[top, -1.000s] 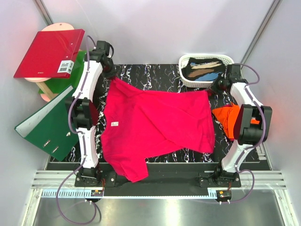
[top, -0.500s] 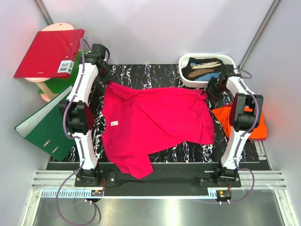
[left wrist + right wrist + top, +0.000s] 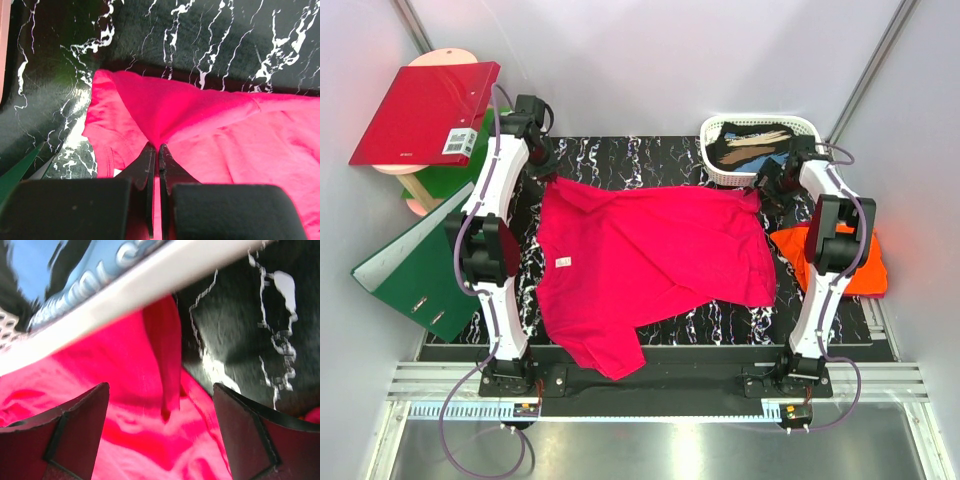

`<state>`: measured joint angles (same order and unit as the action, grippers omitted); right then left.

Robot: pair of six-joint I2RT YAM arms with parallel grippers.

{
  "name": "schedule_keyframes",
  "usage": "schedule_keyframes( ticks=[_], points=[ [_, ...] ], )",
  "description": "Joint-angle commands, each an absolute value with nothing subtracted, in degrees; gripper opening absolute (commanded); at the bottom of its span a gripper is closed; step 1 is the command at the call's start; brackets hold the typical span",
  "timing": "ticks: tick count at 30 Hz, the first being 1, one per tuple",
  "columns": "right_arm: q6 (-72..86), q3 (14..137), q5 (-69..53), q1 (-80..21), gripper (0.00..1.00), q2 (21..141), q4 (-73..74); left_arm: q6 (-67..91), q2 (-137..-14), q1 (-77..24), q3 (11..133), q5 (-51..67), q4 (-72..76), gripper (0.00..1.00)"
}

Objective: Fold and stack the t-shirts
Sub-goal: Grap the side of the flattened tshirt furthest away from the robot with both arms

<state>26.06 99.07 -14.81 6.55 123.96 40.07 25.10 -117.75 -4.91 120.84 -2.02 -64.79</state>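
The soft magenta-pink cloth t-shirt (image 3: 650, 265) lies spread on the black white-veined tabletop (image 3: 650, 160), its far-left corner clamped in the left claw (image 3: 156, 147), while the crumpled bright orange t-shirt (image 3: 875, 275) at the right edge is partly hidden by the right arm (image 3: 830, 250). The right claw (image 3: 160, 390), blurred in its own view, stands jaws apart over the pink shirt's far-right corner beside the white mesh basket (image 3: 718, 172). A second ago it was closed at that corner; more orange cloth shows now.
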Motion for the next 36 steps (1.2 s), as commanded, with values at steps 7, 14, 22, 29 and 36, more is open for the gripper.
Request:
schedule_keyframes(
  ticks=[7, 14, 22, 29, 36],
  points=[
    [29.4, 103.4, -18.0, 6.5, 0.26, 131.6, 32.9, 24.4, -112.5, -4.7, 119.5, -2.8, -65.7, 0.00],
    [28.6, 101.6, -15.6, 5.3, 0.06, 126.0, 29.5, 24.3, -110.8, -4.7, 117.8, -3.4, -65.9, 0.00],
    [25.8, 94.2, -14.4, 5.3, 0.11, 116.1, 22.8, 26.3, -111.6, -4.0, 118.8, -2.1, -71.1, 0.00],
    [25.8, 89.9, -18.0, 5.3, 0.13, 111.7, 18.5, 30.1, -109.3, -2.7, 111.6, -1.4, -78.7, 0.00],
    [25.8, 87.4, -20.3, 5.3, 0.13, 109.4, 17.9, 31.1, -103.1, -1.3, 93.9, 1.8, -77.0, 0.00]
  ],
)
